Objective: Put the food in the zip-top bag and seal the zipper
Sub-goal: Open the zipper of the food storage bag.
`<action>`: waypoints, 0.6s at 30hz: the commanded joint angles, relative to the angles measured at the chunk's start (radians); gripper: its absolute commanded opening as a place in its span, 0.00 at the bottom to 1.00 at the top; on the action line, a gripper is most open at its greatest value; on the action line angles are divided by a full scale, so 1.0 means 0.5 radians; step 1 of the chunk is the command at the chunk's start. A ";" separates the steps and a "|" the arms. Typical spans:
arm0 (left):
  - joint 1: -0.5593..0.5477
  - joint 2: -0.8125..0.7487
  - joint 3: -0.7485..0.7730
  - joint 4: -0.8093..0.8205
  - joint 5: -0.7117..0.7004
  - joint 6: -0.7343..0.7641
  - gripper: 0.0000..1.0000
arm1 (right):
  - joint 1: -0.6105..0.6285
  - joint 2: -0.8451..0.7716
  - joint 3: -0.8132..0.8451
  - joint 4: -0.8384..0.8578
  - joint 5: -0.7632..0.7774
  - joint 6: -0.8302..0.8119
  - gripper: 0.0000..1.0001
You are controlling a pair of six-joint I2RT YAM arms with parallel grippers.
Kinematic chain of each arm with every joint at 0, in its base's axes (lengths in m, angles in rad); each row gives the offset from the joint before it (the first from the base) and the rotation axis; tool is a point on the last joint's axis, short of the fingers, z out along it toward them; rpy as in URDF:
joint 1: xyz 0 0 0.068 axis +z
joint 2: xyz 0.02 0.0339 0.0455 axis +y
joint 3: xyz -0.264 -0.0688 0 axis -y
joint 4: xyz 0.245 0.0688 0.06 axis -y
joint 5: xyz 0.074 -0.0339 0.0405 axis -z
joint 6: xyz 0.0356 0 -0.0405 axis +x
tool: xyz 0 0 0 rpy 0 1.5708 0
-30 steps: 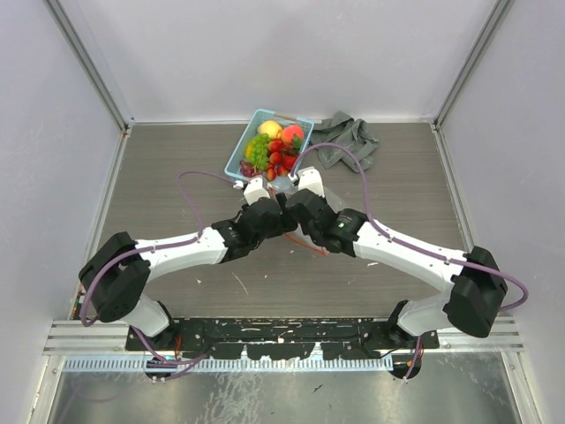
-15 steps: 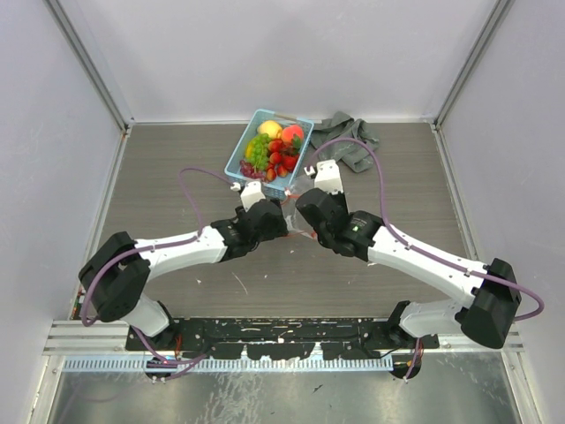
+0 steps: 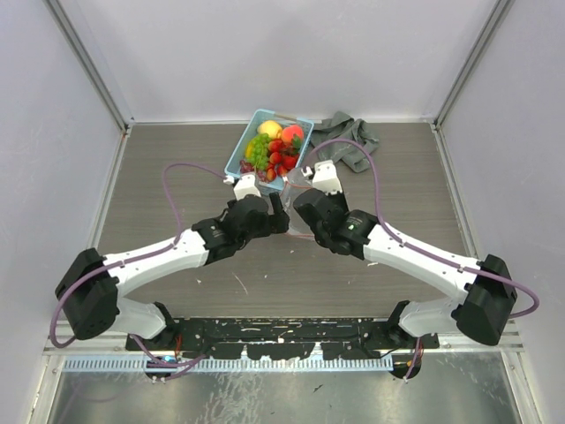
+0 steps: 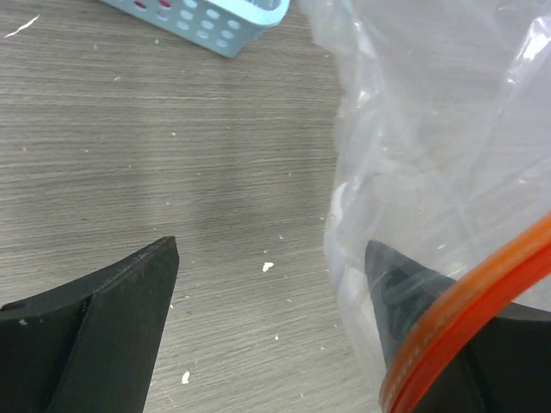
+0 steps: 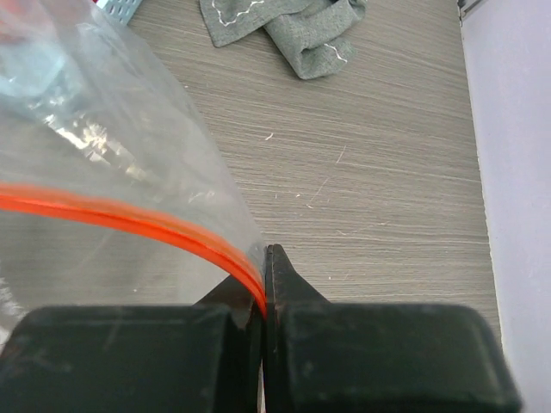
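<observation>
Near table centre, just short of the blue basket (image 3: 238, 150) of food (image 3: 277, 147): zip-top bag (image 5: 103, 146) pinched at the zipper (image 5: 129, 222) by the closed right gripper (image 5: 265, 258). Left gripper (image 4: 274, 254) spread wide, clamping nothing. Looks light, limp, slippery; best taken by the stiffer orange strip, not the film.

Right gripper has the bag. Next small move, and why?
Probably close the left gripper on the other side of the zipper to open the bag: its jaws are open and empty beside the zip-top bag, the right gripper is shut on the zipper, and the food sits in the basket.
</observation>
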 commanded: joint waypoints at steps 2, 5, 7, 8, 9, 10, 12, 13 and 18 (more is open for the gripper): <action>0.031 -0.208 0.017 0.015 0.123 0.116 0.94 | -0.038 0.038 0.022 0.012 0.143 -0.044 0.00; 0.082 -0.319 0.004 0.025 0.229 0.146 0.99 | -0.052 0.072 0.034 -0.001 0.153 -0.065 0.00; 0.128 -0.361 -0.010 0.050 0.338 0.165 0.99 | -0.059 0.100 0.044 -0.010 0.171 -0.075 0.00; 0.157 -0.375 -0.015 0.066 0.409 0.170 0.98 | -0.060 0.113 0.049 -0.010 0.170 -0.080 0.00; 0.180 -0.385 -0.019 0.085 0.481 0.169 0.98 | -0.062 0.129 0.063 -0.011 0.163 -0.087 0.00; 0.201 -0.390 -0.019 0.099 0.546 0.167 0.98 | -0.062 0.141 0.074 -0.010 0.149 -0.094 0.00; 0.222 -0.400 -0.019 0.118 0.610 0.174 0.98 | -0.063 0.161 0.099 -0.011 0.124 -0.105 0.00; 0.235 -0.401 -0.017 0.118 0.620 0.183 0.98 | -0.063 0.170 0.109 -0.012 0.129 -0.113 0.00; 0.464 -0.373 -0.012 0.128 0.771 0.171 0.98 | -0.099 0.176 0.134 -0.079 0.231 -0.139 0.00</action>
